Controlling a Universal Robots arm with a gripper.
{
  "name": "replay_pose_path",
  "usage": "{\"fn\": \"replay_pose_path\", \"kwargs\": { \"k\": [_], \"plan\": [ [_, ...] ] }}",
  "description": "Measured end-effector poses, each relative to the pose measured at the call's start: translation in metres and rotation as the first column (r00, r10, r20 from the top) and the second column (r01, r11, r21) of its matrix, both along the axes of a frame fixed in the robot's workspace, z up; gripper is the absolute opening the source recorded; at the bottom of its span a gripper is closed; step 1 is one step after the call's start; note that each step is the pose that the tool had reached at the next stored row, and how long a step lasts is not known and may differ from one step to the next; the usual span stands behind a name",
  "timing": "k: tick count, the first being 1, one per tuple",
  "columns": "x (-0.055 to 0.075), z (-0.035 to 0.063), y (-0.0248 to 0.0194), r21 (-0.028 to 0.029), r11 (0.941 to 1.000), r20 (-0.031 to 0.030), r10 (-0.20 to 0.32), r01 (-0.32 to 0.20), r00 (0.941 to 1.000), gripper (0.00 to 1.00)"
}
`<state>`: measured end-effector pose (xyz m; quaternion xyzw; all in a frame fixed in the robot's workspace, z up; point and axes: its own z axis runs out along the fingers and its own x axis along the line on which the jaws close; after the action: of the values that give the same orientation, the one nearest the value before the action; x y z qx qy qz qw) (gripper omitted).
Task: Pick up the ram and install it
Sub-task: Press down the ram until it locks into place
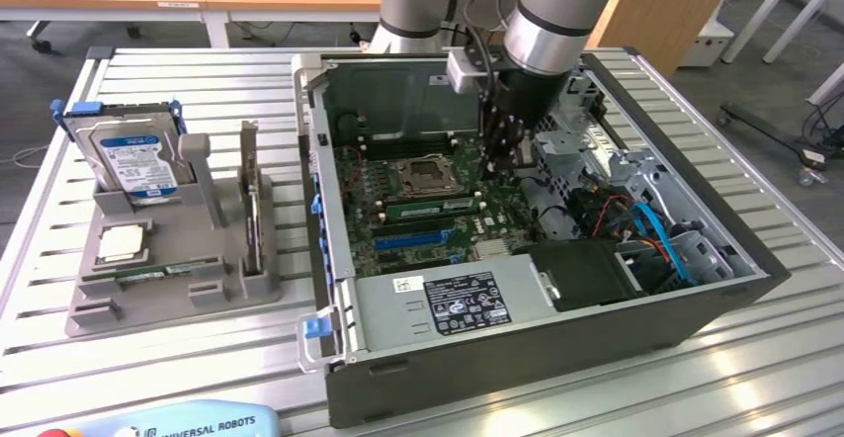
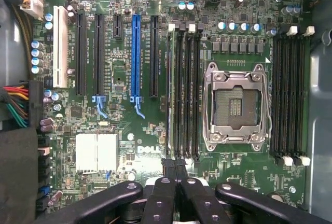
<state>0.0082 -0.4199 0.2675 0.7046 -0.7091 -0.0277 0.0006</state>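
— Where is the ram [image 1: 429, 203] [image 2: 169, 94]?

— It stands on its edge in a memory slot of the motherboard [image 1: 456, 229], inside the open computer case [image 1: 528, 358]. In the exterior view it is at 6 o'clock from the empty CPU socket [image 1: 425, 172].

— And your gripper [image 1: 495, 170] [image 2: 175, 164]?

— My jaws are pressed fully together and I hold nothing between them. I hang over the board at 3 o'clock from the socket. If my tips touch the ram's end, I cannot tell.

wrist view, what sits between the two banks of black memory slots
The empty processor socket in its metal frame lies between them, seen in the wrist view.
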Motion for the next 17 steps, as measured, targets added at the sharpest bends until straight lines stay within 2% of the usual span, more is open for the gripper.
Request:
{"fn": "replay_pose_path", "kwargs": {
  "k": [17],
  "plan": [
    [0.000,-0.0134,0.0000,0.0000,1.0000,0.0000,0.000,0.000,1.0000,0.10]
  ]
}}
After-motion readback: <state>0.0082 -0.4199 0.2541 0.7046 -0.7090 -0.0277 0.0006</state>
